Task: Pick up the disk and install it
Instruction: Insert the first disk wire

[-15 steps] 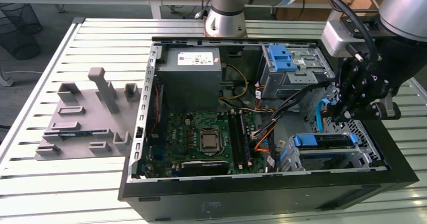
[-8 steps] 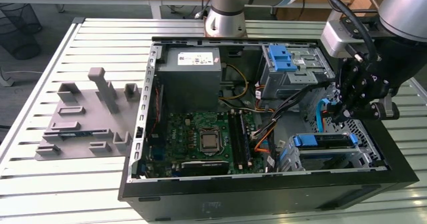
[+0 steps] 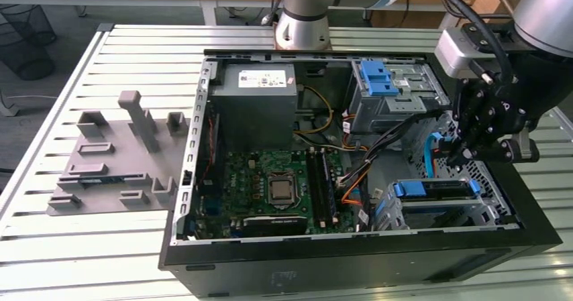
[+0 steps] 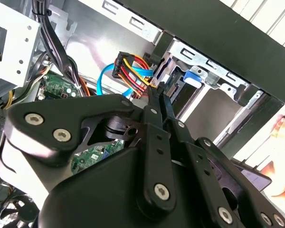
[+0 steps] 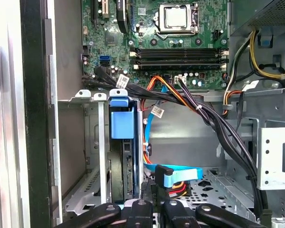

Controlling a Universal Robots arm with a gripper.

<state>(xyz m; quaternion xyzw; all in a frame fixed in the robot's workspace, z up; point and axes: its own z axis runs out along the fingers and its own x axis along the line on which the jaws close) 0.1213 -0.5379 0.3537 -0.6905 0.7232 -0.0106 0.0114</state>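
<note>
The disk (image 3: pixel 436 188) is seen already seated in the metal cage (image 3: pixel 488 215) at the front corner of the case (image 3: pixel 358 267), so little seems left, while the gripper (image 3: pixel 467 155), closed on nothing, is held just above it.

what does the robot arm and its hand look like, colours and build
The arm is made of silver-grey cylindrical segments with a darker joint band. Near the wrist sits a pale grey block with black cables running down it. The hand is matte black, built of flat linkage bars pinned with round silver screws, seen in the second wrist view.
</note>
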